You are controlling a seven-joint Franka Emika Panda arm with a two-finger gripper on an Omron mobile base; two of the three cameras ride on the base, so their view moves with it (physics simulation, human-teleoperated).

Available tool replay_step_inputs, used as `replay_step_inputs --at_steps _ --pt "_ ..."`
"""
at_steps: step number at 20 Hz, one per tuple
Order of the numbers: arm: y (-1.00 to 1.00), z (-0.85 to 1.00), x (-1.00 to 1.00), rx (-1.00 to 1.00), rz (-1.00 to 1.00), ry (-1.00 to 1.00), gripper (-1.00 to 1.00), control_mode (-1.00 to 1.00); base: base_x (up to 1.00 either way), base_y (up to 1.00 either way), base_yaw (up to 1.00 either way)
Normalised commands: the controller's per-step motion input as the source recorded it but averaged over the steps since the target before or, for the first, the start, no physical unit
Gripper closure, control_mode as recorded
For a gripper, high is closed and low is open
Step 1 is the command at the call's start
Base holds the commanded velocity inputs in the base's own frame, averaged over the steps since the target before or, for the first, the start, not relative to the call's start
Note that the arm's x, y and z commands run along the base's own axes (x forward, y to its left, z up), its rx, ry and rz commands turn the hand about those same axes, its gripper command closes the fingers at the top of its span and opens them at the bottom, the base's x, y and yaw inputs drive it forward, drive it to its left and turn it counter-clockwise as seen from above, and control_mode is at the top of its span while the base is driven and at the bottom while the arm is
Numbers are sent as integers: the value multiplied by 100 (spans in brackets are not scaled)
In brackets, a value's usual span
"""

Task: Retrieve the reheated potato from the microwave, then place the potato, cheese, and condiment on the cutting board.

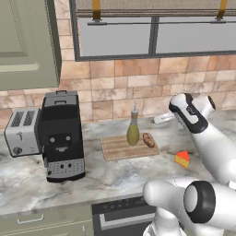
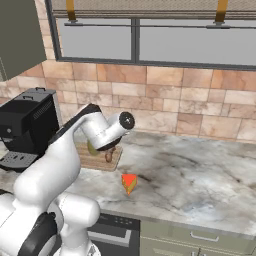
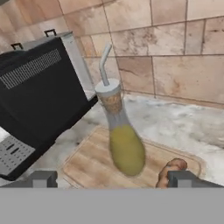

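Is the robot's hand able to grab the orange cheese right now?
Probably yes. The cheese lies alone on the counter, off the cutting board, nothing beside it. The open gripper faces the condiment, so it must turn first.

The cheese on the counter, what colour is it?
Orange-yellow cheese with a red edge; right base view shows it best.

Marble counter [image 1: 27, 177] — bearing cutting board [image 1: 120, 150], cheese [image 1: 182, 159], coffee machine [image 1: 60, 138], toaster [image 1: 22, 131].

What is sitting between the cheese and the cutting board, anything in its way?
Nothing visible blocks it. The cheese lies on bare counter off the right end of the cutting board. The condiment and potato already occupy the board's right part; its left part looks free.
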Motion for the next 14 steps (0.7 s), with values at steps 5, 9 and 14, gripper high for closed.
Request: replay_step_inputs --at_steps 5,9,14 --pt "-23 32 -30 -16 -15 37 -100 -100 0 0 0" --pt "-26 19 -26 -14 -15 43 -100 -100 0 0 0" --pt "-28 7 -27 -13 -12 31 -100 -100 0 0 0"
